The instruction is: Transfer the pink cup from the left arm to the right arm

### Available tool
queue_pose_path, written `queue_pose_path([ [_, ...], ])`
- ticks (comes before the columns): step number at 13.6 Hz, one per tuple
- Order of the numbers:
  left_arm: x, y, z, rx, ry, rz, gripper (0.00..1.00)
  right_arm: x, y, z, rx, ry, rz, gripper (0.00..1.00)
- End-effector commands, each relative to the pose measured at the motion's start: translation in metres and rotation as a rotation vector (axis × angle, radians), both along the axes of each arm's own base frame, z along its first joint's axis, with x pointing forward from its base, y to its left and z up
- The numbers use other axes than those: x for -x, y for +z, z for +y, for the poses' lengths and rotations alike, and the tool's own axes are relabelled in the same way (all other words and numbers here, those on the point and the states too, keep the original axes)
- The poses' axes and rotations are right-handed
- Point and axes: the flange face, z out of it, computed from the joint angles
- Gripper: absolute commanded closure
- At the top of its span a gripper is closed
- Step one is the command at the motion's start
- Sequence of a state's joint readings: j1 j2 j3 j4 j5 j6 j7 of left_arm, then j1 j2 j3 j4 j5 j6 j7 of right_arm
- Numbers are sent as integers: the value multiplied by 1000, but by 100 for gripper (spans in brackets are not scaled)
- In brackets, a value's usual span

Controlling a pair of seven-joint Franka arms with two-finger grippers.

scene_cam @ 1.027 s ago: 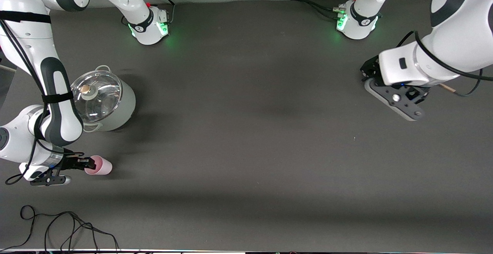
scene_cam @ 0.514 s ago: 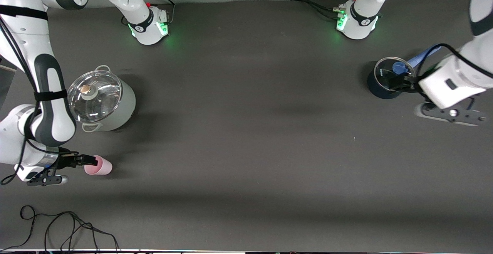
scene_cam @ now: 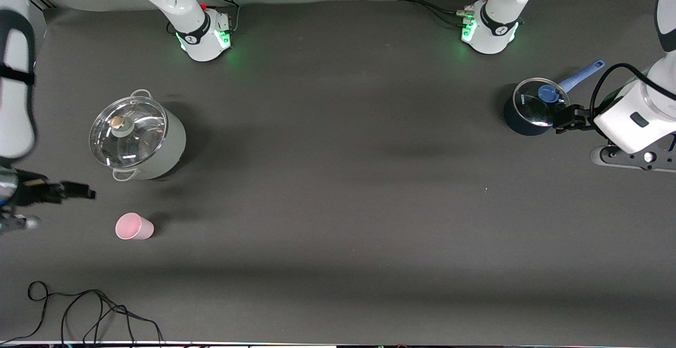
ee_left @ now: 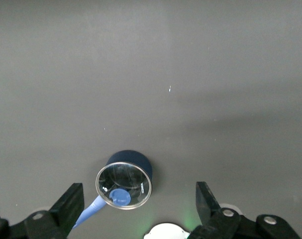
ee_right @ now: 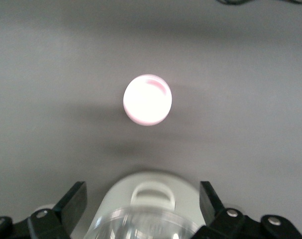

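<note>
The pink cup [scene_cam: 134, 226] stands upright and alone on the dark table, nearer to the front camera than the grey pot. It also shows in the right wrist view [ee_right: 147, 99] from above. My right gripper [scene_cam: 87, 194] is open and empty, in the air at the right arm's end of the table, apart from the cup. In the right wrist view its fingers [ee_right: 76, 196] stand wide either side of the pot. My left gripper [scene_cam: 564, 118] is open and empty beside the blue saucepan.
A grey pot [scene_cam: 158, 150] with a glass lid stands beside the cup, and shows in the right wrist view [ee_right: 116, 199]. A blue saucepan [scene_cam: 520, 123] with a lid stands at the left arm's end, also in the left wrist view [ee_left: 136, 157]. A black cable [scene_cam: 79, 311] lies at the front edge.
My right gripper has let go of the pink cup and drawn away toward the table's end. My left arm has swung aside, uncovering the blue saucepan. The cup has stayed put.
</note>
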State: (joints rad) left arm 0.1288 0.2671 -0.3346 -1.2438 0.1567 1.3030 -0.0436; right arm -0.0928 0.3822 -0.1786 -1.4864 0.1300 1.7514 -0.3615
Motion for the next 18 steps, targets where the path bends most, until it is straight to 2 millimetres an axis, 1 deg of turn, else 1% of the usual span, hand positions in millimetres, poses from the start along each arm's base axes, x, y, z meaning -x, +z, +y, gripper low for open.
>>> queue_pose_path([
  [1, 2, 1, -1, -20, 18, 9, 0, 25, 47, 16, 6, -60, 22, 0],
  [3, 4, -2, -1, -23, 18, 26, 0, 34, 73, 36, 8, -90, 12, 0],
  [4, 6, -4, 1, -24, 18, 40, 0, 41, 80, 47, 5, -86, 23, 0],
  [5, 7, -4, 3, -20, 23, 44, 0, 51, 91, 52, 0, -81, 10, 0],
  [7, 9, -8, 12, -1, 41, 62, 0, 74, 111, 58, -11, -74, -11, 0],
  [8, 13, -7, 17, 6, 50, 59, 0, 85, 117, 59, -17, -73, -17, 0],
  [9, 16, -8, 17, 3, 52, 65, 0, 93, 123, 59, -19, -74, -25, 0],
  [10, 17, -6, 24, -4, 68, 64, 0, 97, 128, 60, -19, -94, -30, 0],
  [12, 18, -4, 35, 2, 108, 62, 0, 98, 135, 65, -14, -148, -39, 0],
  [13, 21, -2, 36, 11, 122, 60, 0, 99, 139, 73, 4, -178, -42, 0],
  [14, 24, -1, 36, -2, 127, 52, 0, 99, 145, 86, 33, -185, -51, 0],
  [15, 28, 0, 44, -4, 139, 48, 0, 99, 149, 90, 45, -183, -61, 0],
  [16, 34, -5, 50, -7, 146, 48, 0, 98, 150, 92, 47, -178, -64, 0],
  [17, 44, -11, 60, 0, 158, 40, 0, 97, 150, 101, 60, -157, -65, 0],
  [18, 56, -17, 66, 12, 157, 4, 0, 94, 145, 102, 75, -151, -59, 0],
])
